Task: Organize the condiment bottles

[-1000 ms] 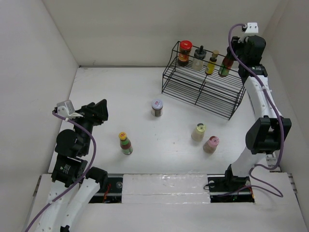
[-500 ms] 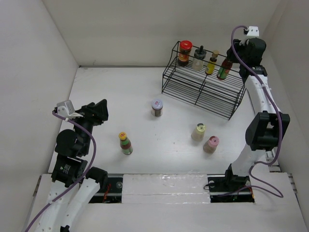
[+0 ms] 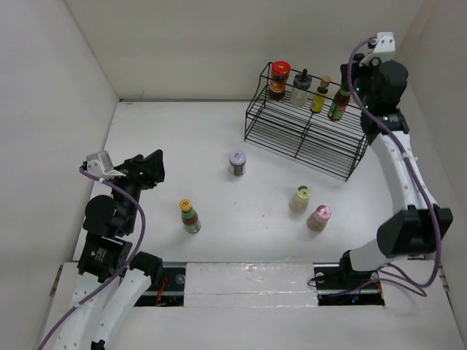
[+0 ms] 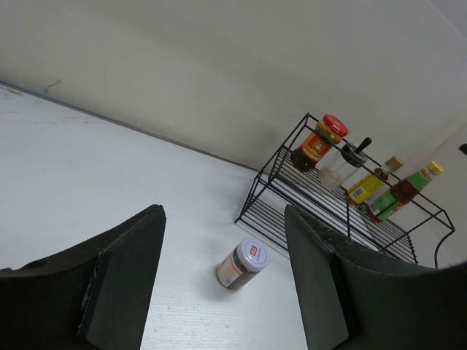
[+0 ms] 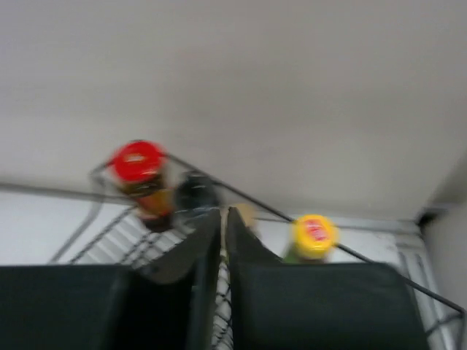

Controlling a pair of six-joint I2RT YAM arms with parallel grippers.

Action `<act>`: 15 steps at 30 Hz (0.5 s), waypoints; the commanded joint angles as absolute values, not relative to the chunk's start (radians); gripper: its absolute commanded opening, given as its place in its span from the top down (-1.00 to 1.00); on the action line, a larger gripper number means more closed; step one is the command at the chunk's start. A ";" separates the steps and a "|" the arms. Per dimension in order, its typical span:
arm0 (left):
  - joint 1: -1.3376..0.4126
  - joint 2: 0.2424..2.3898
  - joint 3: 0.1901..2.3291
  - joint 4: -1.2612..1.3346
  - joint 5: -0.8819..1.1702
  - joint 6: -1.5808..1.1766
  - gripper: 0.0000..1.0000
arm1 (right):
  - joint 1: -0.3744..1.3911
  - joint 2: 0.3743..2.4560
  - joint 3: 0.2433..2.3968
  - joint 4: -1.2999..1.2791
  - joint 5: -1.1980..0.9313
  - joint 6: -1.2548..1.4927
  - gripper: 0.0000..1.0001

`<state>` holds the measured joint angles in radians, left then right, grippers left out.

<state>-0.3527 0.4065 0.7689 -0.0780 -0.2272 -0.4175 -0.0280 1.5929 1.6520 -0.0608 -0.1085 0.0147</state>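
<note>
On the black wire rack's (image 3: 306,138) top shelf stand the red-lidded jar (image 3: 279,79), the black-capped clear bottle (image 3: 301,88), the yellow dark-capped bottle (image 3: 320,95) and a yellow-capped red-green bottle (image 3: 339,102). On the table stand the purple-lidded jar (image 3: 237,162), the cream bottle (image 3: 300,198), the pink-capped bottle (image 3: 319,216) and the second yellow-capped bottle (image 3: 190,216). My right gripper (image 5: 224,219) is shut and empty, raised just right of the rack's top shelf. My left gripper (image 4: 222,277) is open and empty, at the left, facing the purple-lidded jar (image 4: 242,264).
White walls close the table at the back and both sides. The rack's lower shelves hold nothing. The right arm (image 3: 398,168) arches along the right wall.
My right gripper has drawn back up from the yellow-capped bottle on the rack, which stays standing there. The left arm has not moved.
</note>
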 commanded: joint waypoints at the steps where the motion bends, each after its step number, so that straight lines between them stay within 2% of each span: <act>1: -0.357 0.408 0.772 -0.029 -0.213 -0.413 -0.24 | 0.107 1.403 1.485 0.153 -0.193 0.029 0.81; 2: -0.357 0.408 0.772 -0.029 -0.213 -0.413 -0.24 | 0.147 1.382 1.426 0.200 -0.237 0.050 1.00; 4: -0.357 0.408 0.772 -0.029 -0.213 -0.413 -0.24 | 0.291 1.346 1.222 0.347 -0.374 0.093 1.00; 5: -0.357 0.408 0.772 -0.029 -0.213 -0.413 -0.22 | 0.345 1.345 1.154 0.511 -0.396 0.130 1.00; 6: -0.357 0.408 0.772 -0.029 -0.213 -0.413 -0.22 | 0.450 1.345 1.096 0.581 -0.431 0.130 0.92; 7: -0.357 0.408 0.772 -0.029 -0.222 -0.413 -0.19 | 0.498 1.345 1.033 0.625 -0.454 0.130 0.47; 10: -0.357 0.399 0.772 -0.029 -0.222 -0.413 0.01 | 0.634 1.390 1.032 0.580 -0.581 0.071 -0.23; 11: -0.357 0.399 0.772 -0.029 -0.222 -0.413 0.06 | 0.664 1.399 1.032 0.536 -0.594 0.036 -0.32; 12: -0.357 0.399 0.772 -0.029 -0.222 -0.413 0.33 | 0.695 1.387 1.032 0.447 -0.594 -0.038 -0.40; 13: -0.357 0.399 0.772 -0.029 -0.222 -0.413 0.47 | 0.754 1.387 1.019 0.422 -0.594 -0.061 -0.47; 14: -0.357 0.408 0.772 -0.029 -0.222 -0.413 0.58 | 0.787 1.387 1.009 0.381 -0.594 -0.096 -0.60; 15: -0.357 0.408 0.772 -0.029 -0.222 -0.413 0.64 | 0.813 1.387 1.009 0.347 -0.594 -0.119 -0.63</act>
